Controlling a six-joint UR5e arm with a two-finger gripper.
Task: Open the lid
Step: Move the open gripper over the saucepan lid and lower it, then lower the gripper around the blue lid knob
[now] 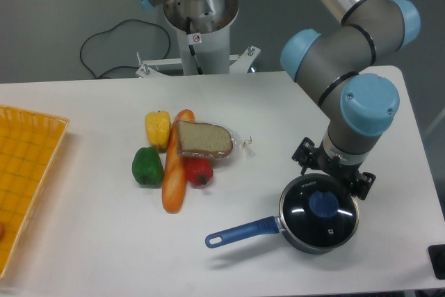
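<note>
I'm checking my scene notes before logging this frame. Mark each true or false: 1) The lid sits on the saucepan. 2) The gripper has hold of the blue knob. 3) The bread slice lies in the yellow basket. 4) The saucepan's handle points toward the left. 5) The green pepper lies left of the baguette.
1) True: the lid rests on the saucepan.
2) False: the gripper is beyond the lid's far edge, off the blue knob.
3) False: the bread slice lies on the table, atop the vegetables, not in the yellow basket.
4) True: the handle.
5) True: the green pepper, baguette.
</note>
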